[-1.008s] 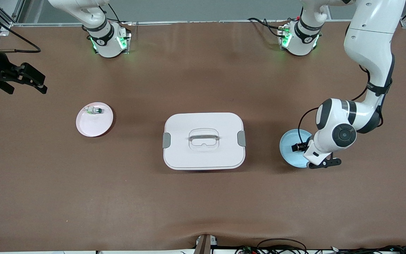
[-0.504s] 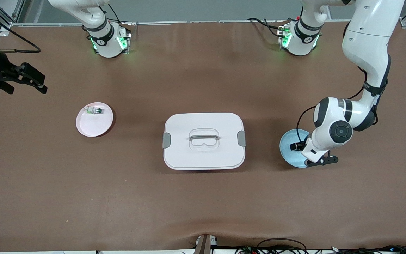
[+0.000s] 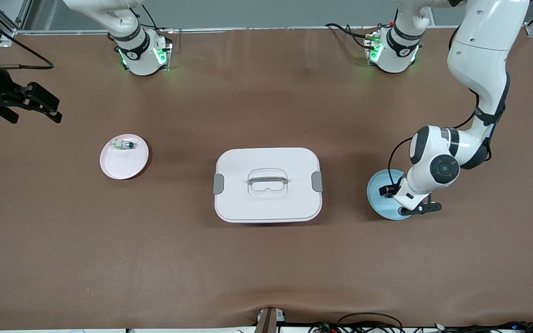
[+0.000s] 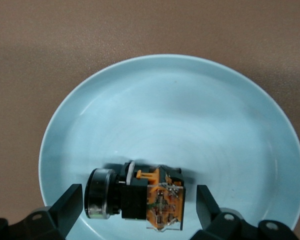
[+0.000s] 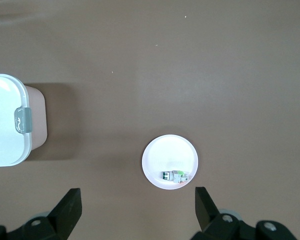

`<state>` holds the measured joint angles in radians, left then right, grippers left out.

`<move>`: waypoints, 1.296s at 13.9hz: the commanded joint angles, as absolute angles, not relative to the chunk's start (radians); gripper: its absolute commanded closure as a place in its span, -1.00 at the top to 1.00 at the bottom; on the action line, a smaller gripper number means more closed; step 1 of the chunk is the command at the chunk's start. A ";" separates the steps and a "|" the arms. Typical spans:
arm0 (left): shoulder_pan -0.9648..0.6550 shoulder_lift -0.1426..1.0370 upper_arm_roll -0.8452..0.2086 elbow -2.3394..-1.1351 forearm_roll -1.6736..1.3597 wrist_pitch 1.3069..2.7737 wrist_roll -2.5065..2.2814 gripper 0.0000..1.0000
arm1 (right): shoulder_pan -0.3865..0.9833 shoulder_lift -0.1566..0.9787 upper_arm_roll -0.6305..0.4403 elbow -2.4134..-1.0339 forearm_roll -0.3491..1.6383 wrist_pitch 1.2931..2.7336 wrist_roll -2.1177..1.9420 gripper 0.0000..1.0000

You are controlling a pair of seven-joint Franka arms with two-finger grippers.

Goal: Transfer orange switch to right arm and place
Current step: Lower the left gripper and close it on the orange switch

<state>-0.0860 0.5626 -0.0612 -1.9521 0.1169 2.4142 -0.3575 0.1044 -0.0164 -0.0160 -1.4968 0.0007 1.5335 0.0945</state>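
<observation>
Switch (image 4: 140, 199) on blue plate (image 4: 200, 125), between spread left end effector (image 4: 140, 210) fingers; lidded box (image 3: 267, 184) beside; right end effector (image 5: 137, 210) spread, empty.

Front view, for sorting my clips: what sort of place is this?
Likely a robotics lab bench: two white arms based along a brown mat-covered table, loose cables at its edge, and a white lidded plastic box staged centrally.
</observation>
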 commanded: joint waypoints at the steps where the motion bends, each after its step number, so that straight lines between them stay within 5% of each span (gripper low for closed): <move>1: -0.075 0.557 -0.071 -1.965 0.137 2.451 -0.359 1.00 | 0.097 -0.028 -0.011 -1.508 -0.003 1.542 0.109 1.00; 18: -0.075 0.565 -0.071 -1.974 0.137 2.459 -0.360 0.90 | 0.097 -0.028 -0.011 -1.508 0.011 1.540 0.167 1.00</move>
